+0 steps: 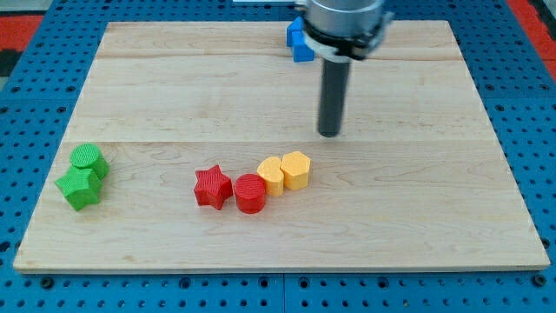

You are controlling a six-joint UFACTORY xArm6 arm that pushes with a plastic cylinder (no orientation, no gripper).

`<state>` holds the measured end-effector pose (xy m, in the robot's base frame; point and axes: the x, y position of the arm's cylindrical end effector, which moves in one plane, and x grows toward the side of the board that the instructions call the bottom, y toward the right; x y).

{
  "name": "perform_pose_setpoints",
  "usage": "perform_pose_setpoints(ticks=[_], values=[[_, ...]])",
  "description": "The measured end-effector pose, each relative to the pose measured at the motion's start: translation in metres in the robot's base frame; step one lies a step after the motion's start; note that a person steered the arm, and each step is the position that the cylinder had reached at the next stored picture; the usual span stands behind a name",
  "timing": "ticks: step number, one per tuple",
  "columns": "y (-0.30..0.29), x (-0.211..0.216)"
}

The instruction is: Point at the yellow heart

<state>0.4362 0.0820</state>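
Note:
The yellow heart [272,175] lies below the board's middle, touching a yellow hexagon-like block [296,169] on its right and a red cylinder [250,193] at its lower left. My tip [330,133] moves over the board above and to the right of the yellow pair, a short gap away from the hexagon-like block and touching no block.
A red star [212,188] sits left of the red cylinder. A green cylinder [88,160] and a green star [80,187] lie at the view's left edge of the wooden board [174,96]. A blue block [299,43] at the view's top is partly hidden by the arm.

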Motion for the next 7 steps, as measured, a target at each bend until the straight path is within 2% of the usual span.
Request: perform_pose_setpoints(ticks=[2,3,6,7], values=[[0.007,0.108],[-0.016,0.132],[-0.016,0.132],[-0.053,0.132]])
